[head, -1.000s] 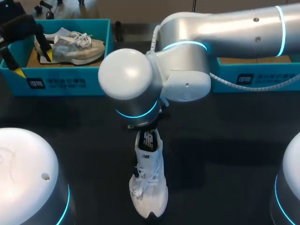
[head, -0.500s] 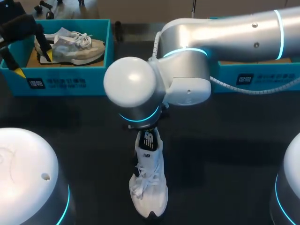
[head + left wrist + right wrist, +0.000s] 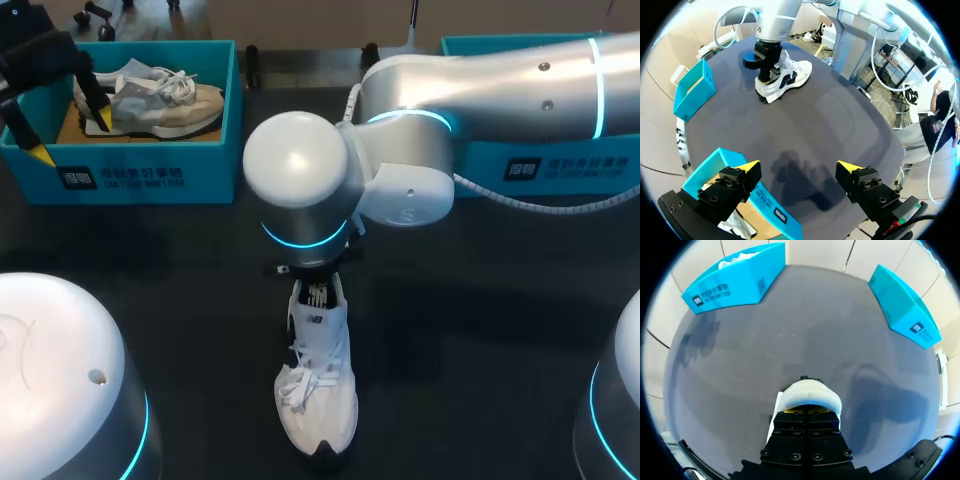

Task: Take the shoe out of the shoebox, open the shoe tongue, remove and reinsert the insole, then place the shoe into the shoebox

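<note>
**A:** What takes up the most room?

**B:** The dark table. Across it lies the silver right arm, which comes in from the right and reaches past the middle, its wrist pointing straight down.

**A:** And the boxes?

**B:** There are 2 teal ones along the far edge. The left shoebox sits at the far left with a beige shoe inside it. The right shoebox sits at the far right. The arm hides most of it, so I cannot tell what is in it.

**A:** Where is the task's shoe?

**B:** The white shoe is out of both boxes and well apart from each. It stands on its sole in the middle of the table. Its toe points toward the robot's side, its heel end is under the right wrist, and its laces lie loose.

**A:** Does the right gripper have hold of it?

**B:** The right gripper is down at the shoe's heel end, right at the opening. The wrist and the shoe hide the contact, so I cannot tell whether it has a grip.

**A:** And the left one?

**B:** The left gripper hangs above the edge of the left shoebox. Its 2 yellow tips are spread wide, and there is nothing between them.
</note>
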{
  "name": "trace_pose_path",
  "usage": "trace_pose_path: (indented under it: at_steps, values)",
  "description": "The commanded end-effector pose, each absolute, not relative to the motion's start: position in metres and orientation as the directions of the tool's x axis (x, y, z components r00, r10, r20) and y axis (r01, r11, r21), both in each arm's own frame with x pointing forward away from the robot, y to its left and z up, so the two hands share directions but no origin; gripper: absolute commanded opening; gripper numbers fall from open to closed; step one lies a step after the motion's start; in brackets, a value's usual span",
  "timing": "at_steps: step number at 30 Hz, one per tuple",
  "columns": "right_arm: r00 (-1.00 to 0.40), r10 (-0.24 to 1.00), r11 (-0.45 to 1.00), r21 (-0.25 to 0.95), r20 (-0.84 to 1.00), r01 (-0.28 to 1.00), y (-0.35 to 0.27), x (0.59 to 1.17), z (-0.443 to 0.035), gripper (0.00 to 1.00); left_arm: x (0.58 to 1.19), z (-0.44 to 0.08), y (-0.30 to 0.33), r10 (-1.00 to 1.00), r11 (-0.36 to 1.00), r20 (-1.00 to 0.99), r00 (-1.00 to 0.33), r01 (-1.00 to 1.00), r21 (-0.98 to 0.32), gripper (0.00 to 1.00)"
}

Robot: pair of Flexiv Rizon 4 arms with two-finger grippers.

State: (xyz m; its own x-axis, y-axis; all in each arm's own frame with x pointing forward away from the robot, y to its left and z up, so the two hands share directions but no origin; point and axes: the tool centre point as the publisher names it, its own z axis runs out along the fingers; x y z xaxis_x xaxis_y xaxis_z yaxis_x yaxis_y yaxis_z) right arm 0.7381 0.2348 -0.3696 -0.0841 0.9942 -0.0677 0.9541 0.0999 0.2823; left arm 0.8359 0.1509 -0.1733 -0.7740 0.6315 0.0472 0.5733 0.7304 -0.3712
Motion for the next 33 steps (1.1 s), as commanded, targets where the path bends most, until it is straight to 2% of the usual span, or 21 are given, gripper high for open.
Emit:
trace_pose_path:
  at_steps: [1,17,29,33]
  values:
    - [-0.039,0.998,0.050,0.270,-0.047,0.962,0.238,0.736,-0.384,0.00,0.836,-0.173,0.151,0.633,0.731,0.049,-0.773,0.575,-0.368,1.00]
    - [0.061,0.998,-0.059,0.148,-0.010,0.987,0.251,0.699,-0.420,0.00,0.836,-0.173,0.151,0.633,0.731,0.049,-0.773,0.575,-0.368,1.00]
    - [0.137,0.990,-0.134,0.066,-0.035,0.989,0.255,0.655,-0.407,0.00,0.836,-0.173,0.151,0.633,0.731,0.049,-0.773,0.575,-0.368,1.00]
    - [0.130,0.990,-0.124,0.102,-0.054,0.987,0.255,0.658,-0.392,0.00,0.836,-0.173,0.151,0.633,0.731,0.049,-0.773,0.575,-0.368,1.00]
